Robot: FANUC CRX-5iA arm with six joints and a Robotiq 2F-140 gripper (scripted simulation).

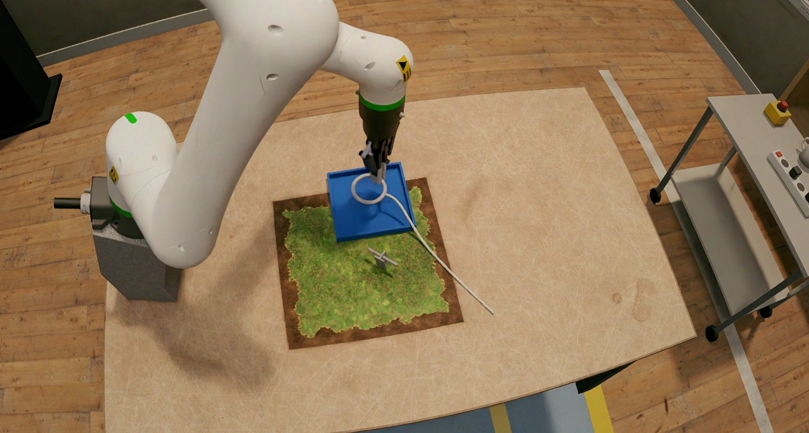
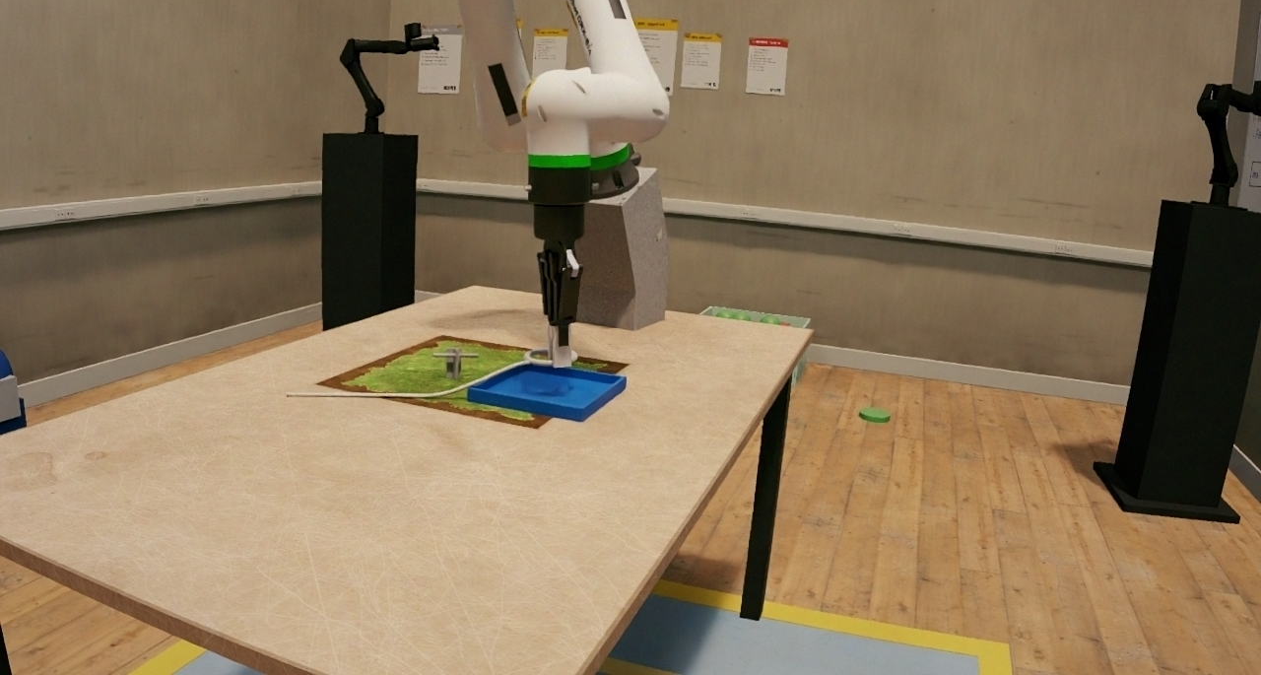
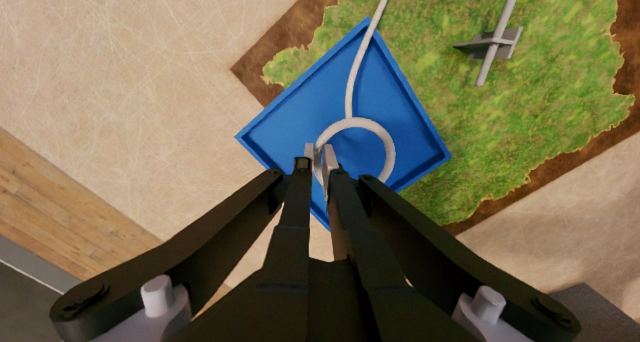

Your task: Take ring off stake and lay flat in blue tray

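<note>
A white rope ring hangs roughly level just over the far part of the blue tray. My gripper points straight down and is shut on the ring's far edge. The ring's rope tail runs over the tray's rim, across the grass mat and onto the table. The grey stake with its crossbar stands bare on the grass mat, clear of the ring.
The tray sits on the mat's far corner. The robot's grey base stands at the table's left side. A grey cart with a button box stands off the table to the right.
</note>
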